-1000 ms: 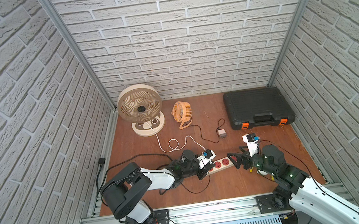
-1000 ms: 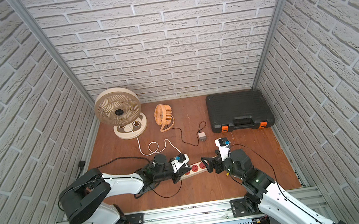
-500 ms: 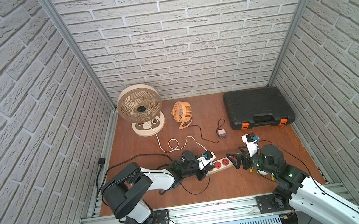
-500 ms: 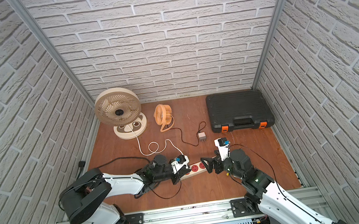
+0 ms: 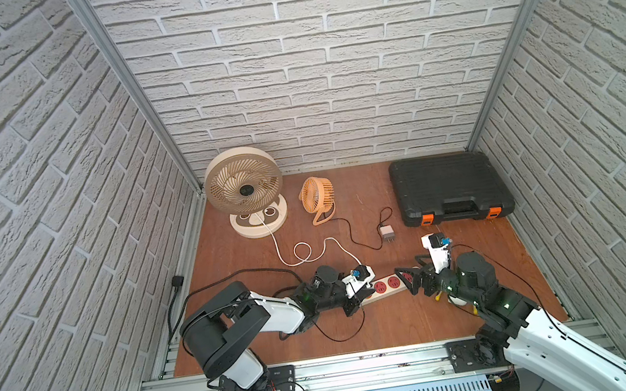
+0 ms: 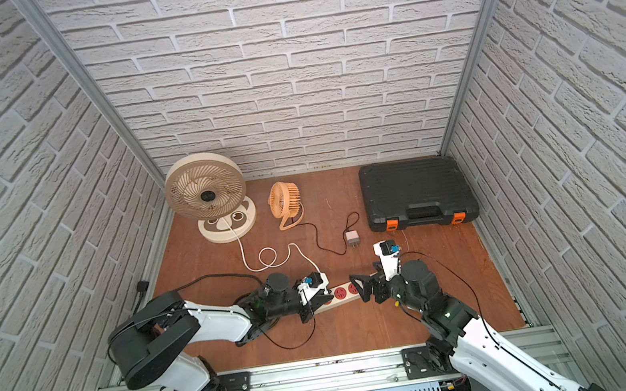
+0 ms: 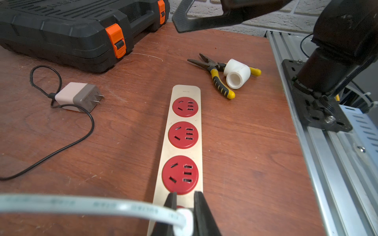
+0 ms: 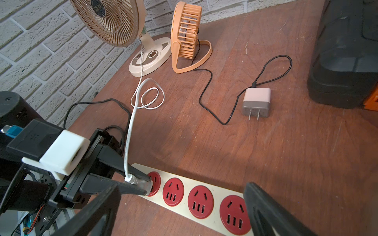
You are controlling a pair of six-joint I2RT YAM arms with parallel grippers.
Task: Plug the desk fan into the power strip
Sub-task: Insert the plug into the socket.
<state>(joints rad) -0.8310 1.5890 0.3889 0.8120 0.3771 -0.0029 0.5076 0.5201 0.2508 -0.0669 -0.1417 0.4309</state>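
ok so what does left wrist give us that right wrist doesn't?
Left wrist only: yellow-handled pliers with a white pipe elbow lying on them, past the strip's free end, plus the frame rail.
Right wrist only: the cream fan, the orange fan and the loop in the white cord.
Both: the power strip, the grey adapter, the black case, and the left gripper shut on the white plug at the end socket.

The power strip point(image 7: 185, 90) is cream with red sockets point(image 7: 185, 106), the desk fan point(image 5: 243, 181) beige (panda-patterned base point(image 5: 247, 228)), the case point(image 5: 448, 184) black.
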